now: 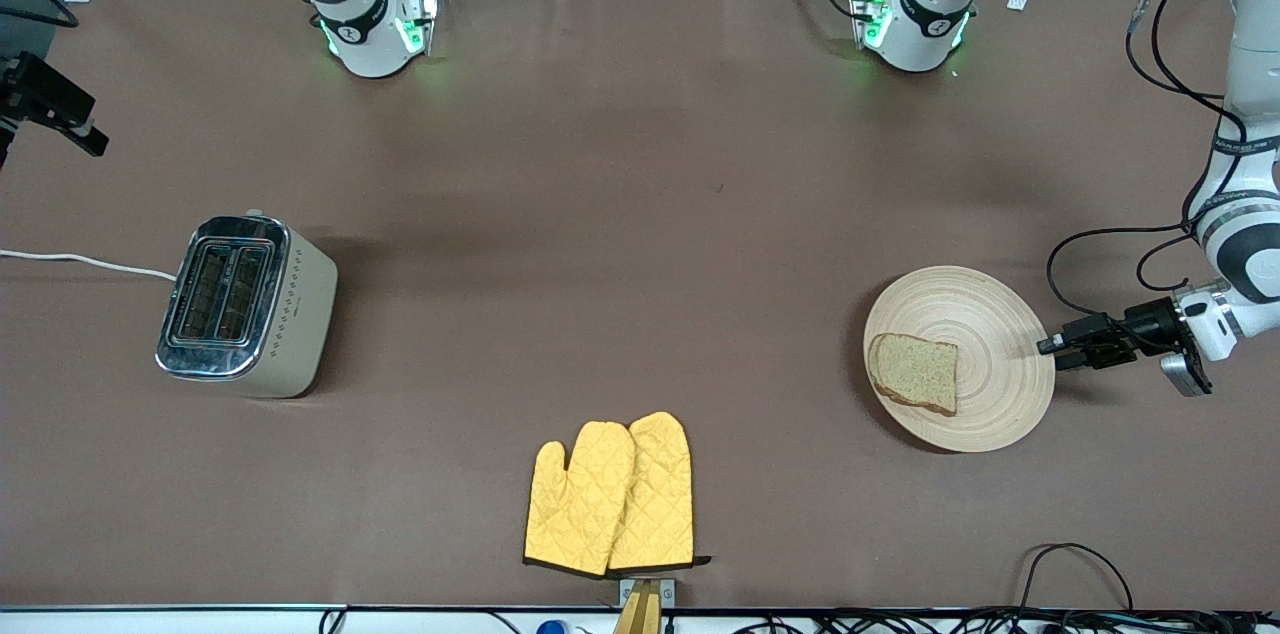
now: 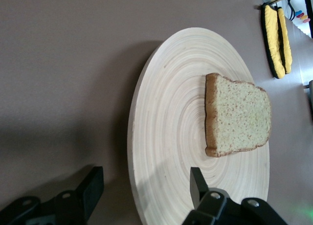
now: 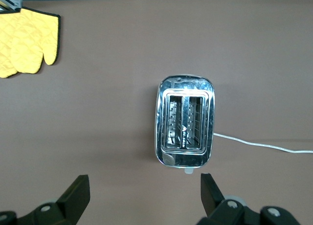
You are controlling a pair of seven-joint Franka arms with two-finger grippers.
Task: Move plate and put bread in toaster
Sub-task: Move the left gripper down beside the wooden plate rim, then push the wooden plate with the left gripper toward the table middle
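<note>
Left claw, fingers spread, straddles the plate rim; bread lies on the plate. Right claw hangs open above the toaster.

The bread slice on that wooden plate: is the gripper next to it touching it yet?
Apart. In the left wrist view the left gripper straddles the plate rim, open, with bare wood between it and the bread.

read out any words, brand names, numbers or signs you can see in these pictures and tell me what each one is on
Nothing can be read.
Toaster: a row of small dot marks on its side, no letters or numbers.
Left arm's link: a faint printed line, too small to read.
Plate, bread, oven mitts: no text.
</note>
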